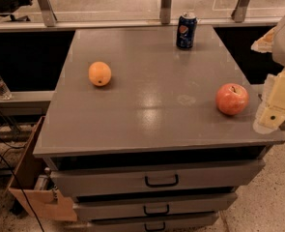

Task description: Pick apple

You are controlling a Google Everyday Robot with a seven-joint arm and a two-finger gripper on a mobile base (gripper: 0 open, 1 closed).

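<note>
The cream plastic gripper (276, 105) hangs off the grey table's (147, 120) three o'clock edge because the glossy round red apple (232, 99) sits just inside it; the jaws are fully open.

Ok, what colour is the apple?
The apple is red with a yellowish blush, camera view; the claw is beside it.

Red apple (232, 99); cream end effector (273, 111) at right
</note>
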